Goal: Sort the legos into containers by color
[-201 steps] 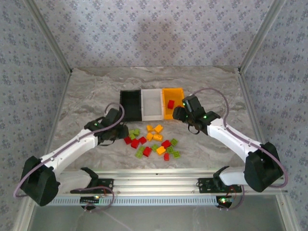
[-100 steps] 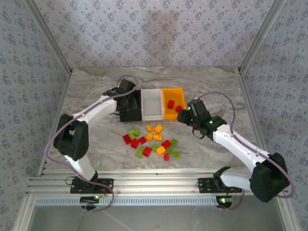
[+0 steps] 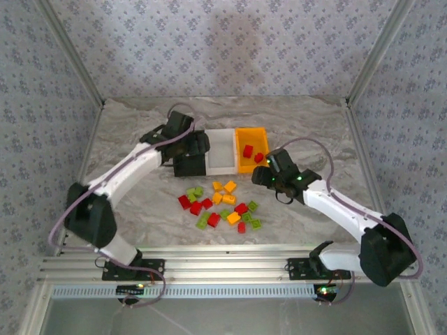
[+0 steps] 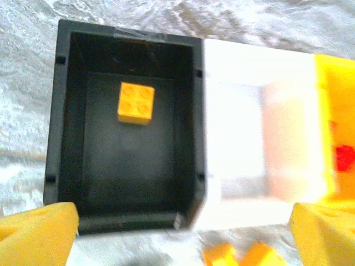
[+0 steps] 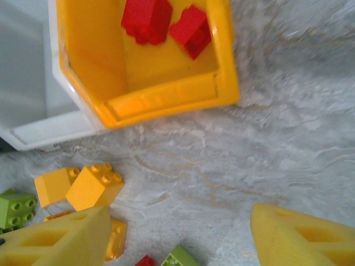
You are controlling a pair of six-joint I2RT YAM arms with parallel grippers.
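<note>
Presently we list one table, marble-patterned, carrying three open bins that stand touching in a row across its middle. The black bin is nearest the left edge, the white bin sits in the centre, and the orange bin is nearest the right edge.

Black bin: we count one orange-yellow brick, studs up, lying flat on the floor toward the far wall.

Orange bin: we count one red brick and a second red brick, close together.

Loose legos: a scatter of red, lime green and orange-yellow pieces on the bare table, between the row of bins and the near edge, about midway between the left and right edges. Among them, an orange-yellow pair lies just off the near side of the white bin.

Left claw: above the black bin, fingers spread wide, holding nothing.

Right claw: above the table just off the orange bin's near right corner, fingers apart, nothing between them.
</note>
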